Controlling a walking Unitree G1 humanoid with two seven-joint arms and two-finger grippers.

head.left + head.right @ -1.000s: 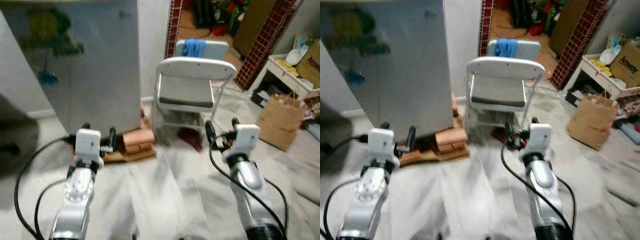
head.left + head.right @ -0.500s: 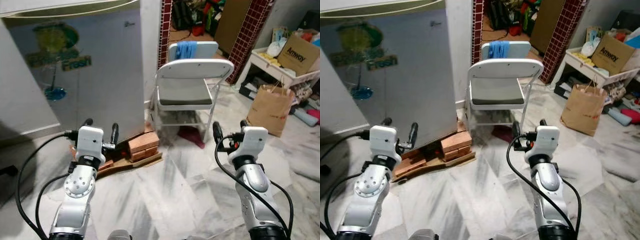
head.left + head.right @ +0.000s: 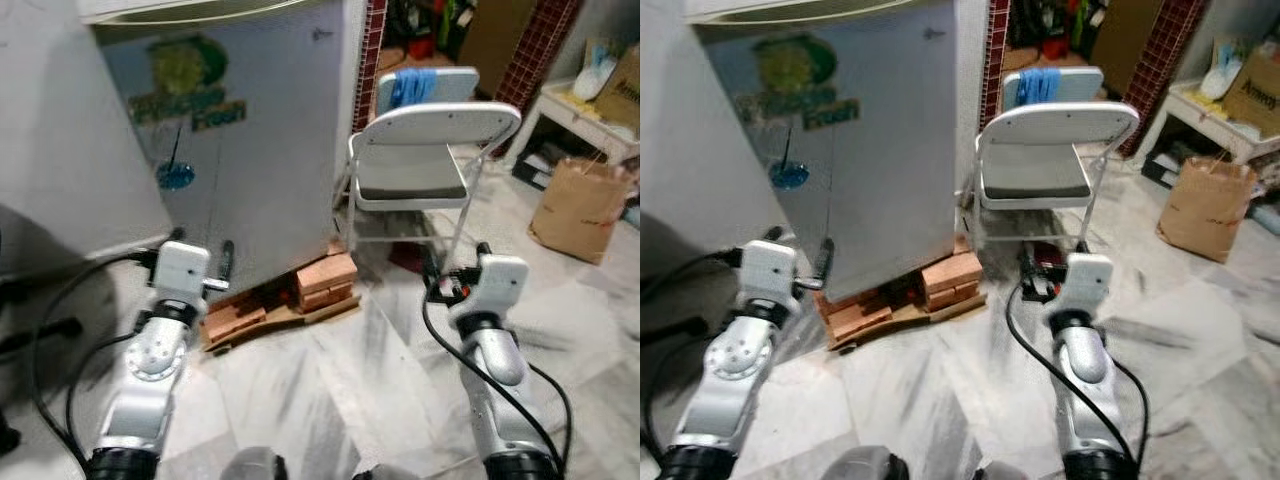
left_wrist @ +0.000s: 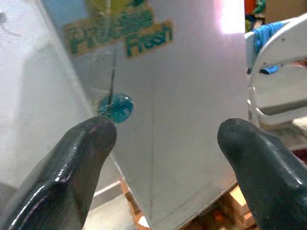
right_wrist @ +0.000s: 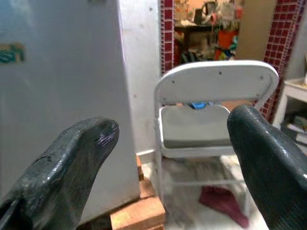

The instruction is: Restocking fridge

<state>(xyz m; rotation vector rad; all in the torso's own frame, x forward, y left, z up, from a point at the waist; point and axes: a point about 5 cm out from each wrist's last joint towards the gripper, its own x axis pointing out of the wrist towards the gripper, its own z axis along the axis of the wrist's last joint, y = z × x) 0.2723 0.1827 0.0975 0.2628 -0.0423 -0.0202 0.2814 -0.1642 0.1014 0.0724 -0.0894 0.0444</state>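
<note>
Fridge (image 3: 240, 140) smooth grey metal, on bricks (image 3: 325, 283); left claw (image 4: 165, 158) and right claw (image 5: 175, 163) spread, empty.

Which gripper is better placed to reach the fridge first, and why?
Left. The left gripper, open, points at the fridge side; the right gripper faces the folding chair.

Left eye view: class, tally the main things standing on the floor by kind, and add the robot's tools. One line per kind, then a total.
Fridge: 1
Folding chairs, one in front and one behind it: 2
Brown paper bag: 1
Tools, the left tool and the right tool, both open and holding nothing: 2
Total: 6
</note>
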